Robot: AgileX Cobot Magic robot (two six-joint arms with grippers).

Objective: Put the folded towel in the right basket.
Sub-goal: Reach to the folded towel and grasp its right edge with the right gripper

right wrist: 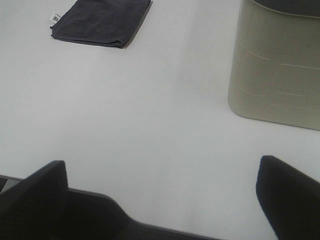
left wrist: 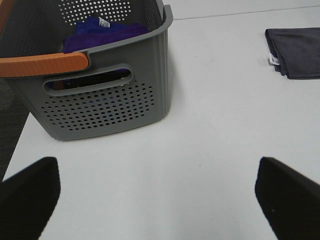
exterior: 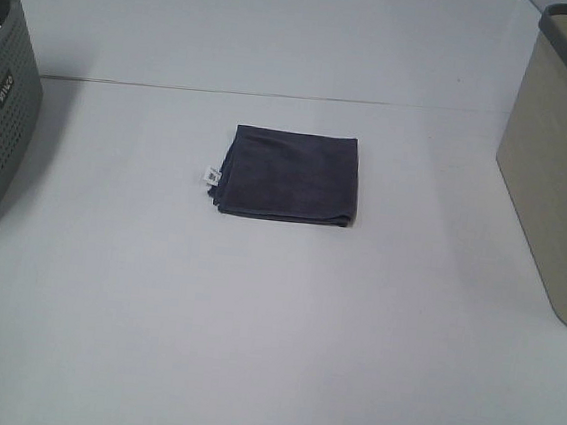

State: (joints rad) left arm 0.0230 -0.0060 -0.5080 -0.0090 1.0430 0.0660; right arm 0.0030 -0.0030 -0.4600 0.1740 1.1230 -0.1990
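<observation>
Folded towel (exterior: 289, 174) — flat on white table (exterior: 250, 350)

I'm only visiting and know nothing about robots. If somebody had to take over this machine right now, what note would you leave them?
Left gripper: jaws open, empty, above the table close to the grey basket.
Right gripper: jaws open, empty, close to the beige right basket.
Folded dark towel: lies flat mid-table between the two baskets, touching neither.
Done: nothing yet; the towel is untouched.
Left: grasp the towel, probably with the right arm since it is on that basket's side, lift it and drop it into the beige basket.
</observation>
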